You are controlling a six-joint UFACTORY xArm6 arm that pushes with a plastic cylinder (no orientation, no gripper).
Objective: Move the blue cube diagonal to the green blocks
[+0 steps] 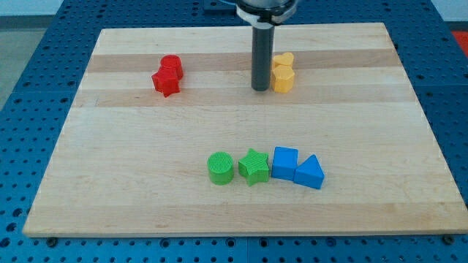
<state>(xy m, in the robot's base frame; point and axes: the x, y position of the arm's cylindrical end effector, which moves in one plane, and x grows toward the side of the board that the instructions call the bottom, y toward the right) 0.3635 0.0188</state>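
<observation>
1. At the view's top, my tip (260, 89) sits just left of the yellow blocks (283, 72); a bare rod tool, holding nothing.
2. Blue cube (284, 162) is well below, wedged between green star (254, 166) and blue triangle (309, 173), so still in line, not diagonal.

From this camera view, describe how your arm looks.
Only its end shows: a straight, dark grey, smooth cylindrical rod ending at my tip. At the view's top it hangs from a wider black round mount with a light band. No cables or markings are visible; the rest is cut off.
</observation>
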